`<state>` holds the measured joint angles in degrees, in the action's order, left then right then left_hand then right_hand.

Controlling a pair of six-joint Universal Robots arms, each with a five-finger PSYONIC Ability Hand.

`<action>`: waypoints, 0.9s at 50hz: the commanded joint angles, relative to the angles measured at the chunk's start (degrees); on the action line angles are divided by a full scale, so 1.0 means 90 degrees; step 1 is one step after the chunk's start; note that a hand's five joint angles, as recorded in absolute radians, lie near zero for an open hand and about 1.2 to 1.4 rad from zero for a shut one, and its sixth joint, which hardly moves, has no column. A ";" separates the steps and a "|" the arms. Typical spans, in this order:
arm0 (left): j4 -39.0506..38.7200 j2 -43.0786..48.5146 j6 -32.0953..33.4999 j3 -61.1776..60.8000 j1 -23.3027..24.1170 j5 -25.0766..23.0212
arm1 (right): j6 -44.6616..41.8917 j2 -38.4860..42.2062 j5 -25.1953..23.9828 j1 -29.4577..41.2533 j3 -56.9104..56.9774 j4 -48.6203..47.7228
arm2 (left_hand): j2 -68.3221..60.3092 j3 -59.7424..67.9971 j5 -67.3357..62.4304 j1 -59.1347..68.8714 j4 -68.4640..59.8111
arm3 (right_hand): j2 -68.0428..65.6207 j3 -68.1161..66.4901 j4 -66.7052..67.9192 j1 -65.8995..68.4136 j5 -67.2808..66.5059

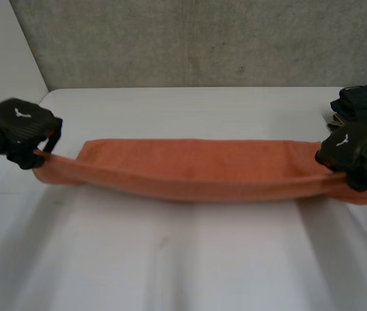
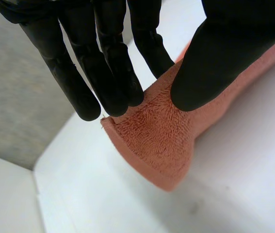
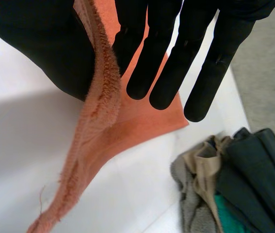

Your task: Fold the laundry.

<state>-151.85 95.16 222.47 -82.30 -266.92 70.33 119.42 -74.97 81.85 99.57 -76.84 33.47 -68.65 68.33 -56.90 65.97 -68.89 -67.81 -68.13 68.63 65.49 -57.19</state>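
The white worktop point(image 1: 183, 259) ran out to a grey concrete wall point(image 1: 189, 39), and across its middle lay the orange towel point(image 1: 196, 168), already doubled into a long narrow band. The band's far layer rested on the worktop while its near edge was lifted and drawn taut between the two arms, sagging a little at the centre. At the far right corner sat a pile of clothes point(image 1: 364, 103), dark, grey, beige and teal pieces heaped together just beyond the towel's end.

The left robot hand point(image 1: 24, 129) held the towel's left end, and the right robot hand point(image 1: 348, 152) held its right end. In the left wrist view the thumb point(image 2: 215, 63) pressed onto the terry face of the towel point(image 2: 156, 136) with straight fingers point(image 2: 113, 73) behind it, pinching the short end. In the right wrist view the raised edge of the towel point(image 3: 98, 111) ran between the thumb point(image 3: 45, 48) and the straight fingers point(image 3: 176, 63), so that robot hand also pinched the cloth.

The step in hand looked like the towel being lifted up off the worktop. The next move probably called for both robot hands to travel together at matched height, keep the band taut, and raise the whole towel clear of the worktop without letting go
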 commanded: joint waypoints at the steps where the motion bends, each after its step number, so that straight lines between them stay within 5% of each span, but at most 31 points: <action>1: -0.0032 0.1475 0.0310 0.0627 0.0361 0.0290 | -0.0133 0.1169 0.0202 0.0157 0.0342 -0.0105 | -0.1261 0.1296 -0.1455 0.1558 -0.1234 | -0.1355 -0.1319 0.1264 0.1613 -0.1423; 5: -0.0110 0.2587 0.0194 0.2000 0.0761 0.0846 | -0.0280 0.2057 0.0514 0.0235 0.1335 -0.0319 | -0.1261 0.1296 -0.1455 0.1558 -0.1234 | -0.1355 -0.1319 0.1264 0.1613 -0.1423; 12: -0.0656 0.3566 -0.0411 0.4902 0.0898 0.1043 | 0.0110 0.2978 0.1345 0.0567 0.4071 -0.1557 | -0.1261 0.1296 -0.1455 0.1558 -0.1234 | -0.1355 -0.1319 0.1264 0.1613 -0.1423; 19: -0.2413 0.3685 -0.2704 0.7063 0.0693 0.1481 | 0.1661 0.3038 0.1326 0.0558 0.5306 -0.4760 | -0.1261 0.1296 -0.1455 0.1558 -0.1234 | -0.1355 -0.1319 0.1264 0.1613 -0.1423; 23: -0.3147 0.3597 -0.3615 0.7074 0.0771 0.1599 | 0.2443 0.2696 0.0956 0.0596 0.4799 -0.6284 | -0.1261 0.1296 -0.1455 0.1558 -0.1234 | -0.1355 -0.1319 0.1264 0.1613 -0.1423; 28: -0.3480 0.3626 -0.3451 0.6714 0.0791 0.1580 | 0.2747 0.2559 0.0584 0.0636 0.4212 -0.7155 | -0.1261 0.1296 -0.1455 0.1558 -0.1234 | -0.1355 -0.1319 0.1264 0.1613 -0.1423; 39: -0.3529 0.3636 -0.3000 0.5132 0.0576 0.1551 | 0.3020 0.3076 0.0544 0.0538 0.4007 -0.6190 | -0.1261 0.1296 -0.1455 0.1558 -0.1234 | -0.1355 -0.1319 0.1264 0.1613 -0.1423; 45: -0.3646 0.3655 -0.2854 0.3687 0.0547 0.1082 | 0.3235 0.3330 0.0369 0.0519 0.3275 -0.5399 | -0.1261 0.1296 -0.1455 0.1558 -0.1234 | -0.1355 -0.1319 0.1264 0.1613 -0.1423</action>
<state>-183.90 127.97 195.64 -38.40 -261.71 83.47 147.14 -46.97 86.37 104.43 -42.30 -21.23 -68.66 68.34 -57.58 65.97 -68.92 -67.81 -68.19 68.67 65.49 -58.33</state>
